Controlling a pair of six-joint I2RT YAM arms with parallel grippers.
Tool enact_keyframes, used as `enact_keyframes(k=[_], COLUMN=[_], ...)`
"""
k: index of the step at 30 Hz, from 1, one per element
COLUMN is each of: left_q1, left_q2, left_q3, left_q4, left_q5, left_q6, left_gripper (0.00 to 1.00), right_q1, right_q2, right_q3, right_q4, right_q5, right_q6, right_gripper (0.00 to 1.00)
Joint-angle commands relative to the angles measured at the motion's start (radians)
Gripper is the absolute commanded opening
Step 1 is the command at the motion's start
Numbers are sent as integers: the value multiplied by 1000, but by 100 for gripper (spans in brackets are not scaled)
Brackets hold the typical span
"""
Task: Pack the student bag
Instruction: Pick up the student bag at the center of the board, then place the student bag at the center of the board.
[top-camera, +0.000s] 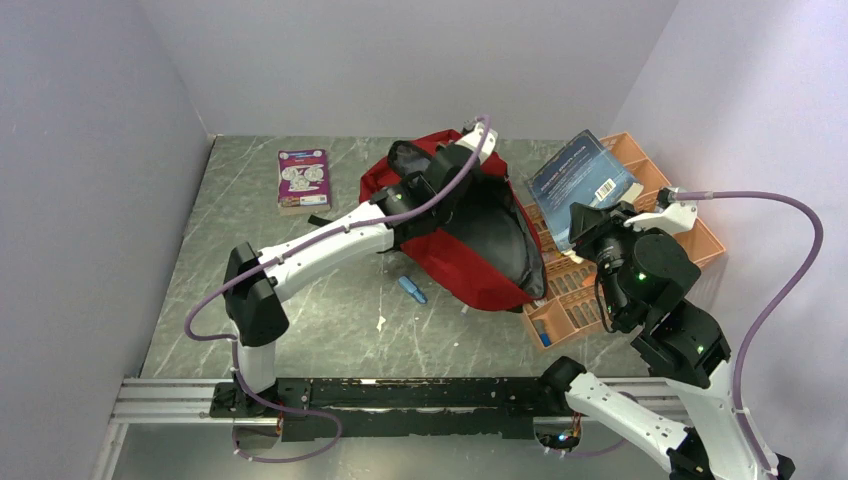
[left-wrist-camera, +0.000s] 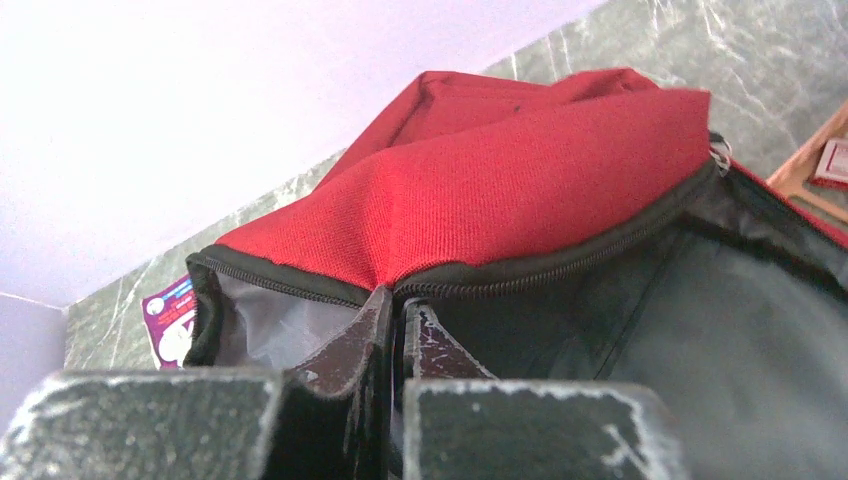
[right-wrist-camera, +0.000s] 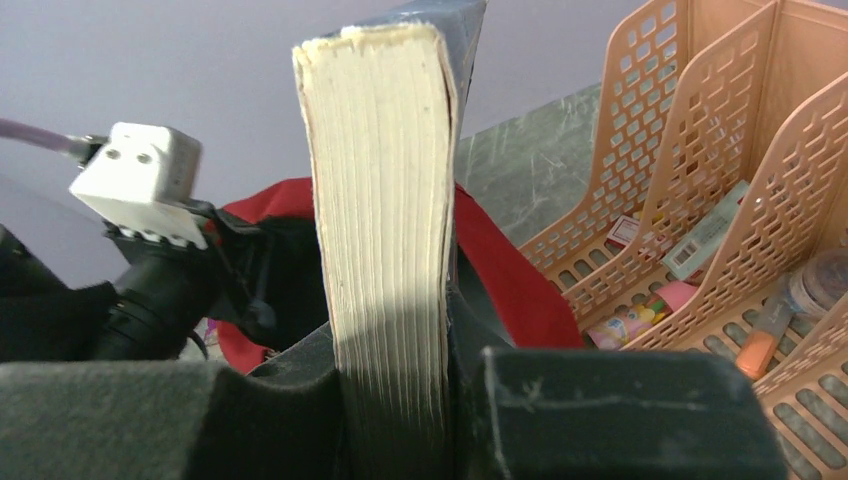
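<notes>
The dark red student bag (top-camera: 470, 245) lies open at the table's middle, its black zipper trim and grey lining showing. My left gripper (top-camera: 462, 152) is shut on the bag's upper zipper edge (left-wrist-camera: 400, 285) and holds the flap (left-wrist-camera: 520, 170) up. My right gripper (top-camera: 590, 222) is shut on a thick blue-covered book (top-camera: 580, 180), held above the orange organiser just right of the bag. In the right wrist view the book's cream page edge (right-wrist-camera: 385, 200) stands upright between my fingers, with the red bag (right-wrist-camera: 500, 270) behind it.
An orange plastic desk organiser (top-camera: 690, 235) with small stationery stands right of the bag. A purple-covered booklet (top-camera: 303, 178) lies at the back left. A small blue item (top-camera: 411, 290) lies on the table in front of the bag. Walls close in on three sides.
</notes>
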Motion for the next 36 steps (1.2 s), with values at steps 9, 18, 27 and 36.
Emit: enact_keyframes(k=[9,18,27,36], left_q1=[184,361,458,554], left_q2=[-211,-325,-385,-514], left_q3=[135,208,158,-157], left_q4=[-205,-277,-371,-411], left_q5=[88,86,-67,-14], left_q6=[-201,-264,-296,-417], left_gripper=[5,5,5,5], right_q1=[5,5,4,4], right_q2=[-14,4,25,50], right_q3=[4,-19,-41,-97], right_q4=[112,111,107,135], right_q5=[16,-18,-69,-160], right_q6=[8,27,38,63], right_gripper=[0,0,0,0])
